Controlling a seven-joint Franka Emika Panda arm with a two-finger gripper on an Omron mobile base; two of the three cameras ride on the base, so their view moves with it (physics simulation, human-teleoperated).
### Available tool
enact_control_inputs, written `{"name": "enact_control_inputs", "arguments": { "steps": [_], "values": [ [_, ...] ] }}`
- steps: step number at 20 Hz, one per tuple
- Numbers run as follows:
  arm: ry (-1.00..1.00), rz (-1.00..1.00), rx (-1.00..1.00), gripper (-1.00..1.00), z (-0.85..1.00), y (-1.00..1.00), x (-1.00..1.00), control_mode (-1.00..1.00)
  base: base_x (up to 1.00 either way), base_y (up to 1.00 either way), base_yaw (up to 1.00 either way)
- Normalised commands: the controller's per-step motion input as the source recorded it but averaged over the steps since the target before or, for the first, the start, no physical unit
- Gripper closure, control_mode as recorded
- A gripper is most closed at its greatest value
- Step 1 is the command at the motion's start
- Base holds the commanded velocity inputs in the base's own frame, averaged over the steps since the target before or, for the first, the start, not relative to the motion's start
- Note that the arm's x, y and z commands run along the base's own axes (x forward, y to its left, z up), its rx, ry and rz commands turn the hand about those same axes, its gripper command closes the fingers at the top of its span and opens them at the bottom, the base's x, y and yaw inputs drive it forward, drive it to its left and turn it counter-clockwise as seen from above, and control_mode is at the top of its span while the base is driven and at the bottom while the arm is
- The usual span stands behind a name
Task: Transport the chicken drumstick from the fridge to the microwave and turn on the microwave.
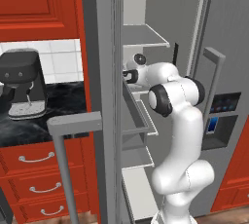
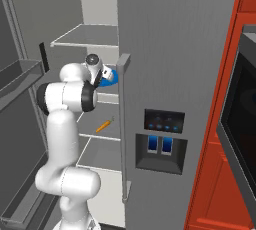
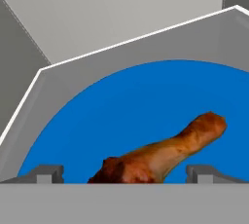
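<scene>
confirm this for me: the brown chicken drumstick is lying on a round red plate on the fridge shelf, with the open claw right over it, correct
Not quite: the plate is blue, not red. The hand view shows the brown chicken drumstick lying on a round blue plate on the white-edged fridge shelf, with the open claw right over it.
</scene>
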Motion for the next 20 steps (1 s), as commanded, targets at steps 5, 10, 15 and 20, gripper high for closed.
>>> {"name": "enact_control_inputs", "arguments": {
  "steps": [5,10,15,20],
  "values": [
    [0.01,0.00,0.00,-1.00,-0.14,0.17,0.29,-1.00,0.00,0.00,0.00],
    [0.01,0.00,0.00,1.00,-0.20,0.14,0.20,-1.00,0.00,0.00,0.00],
    [0.06,0.00,-0.01,1.00,-0.30,0.09,0.08,-1.00,0.00,0.00,0.00],
    [0.05,-0.02,0.00,1.00,-0.46,-0.06,0.00,-1.00,0.00,0.00,0.00]
  ]
}}
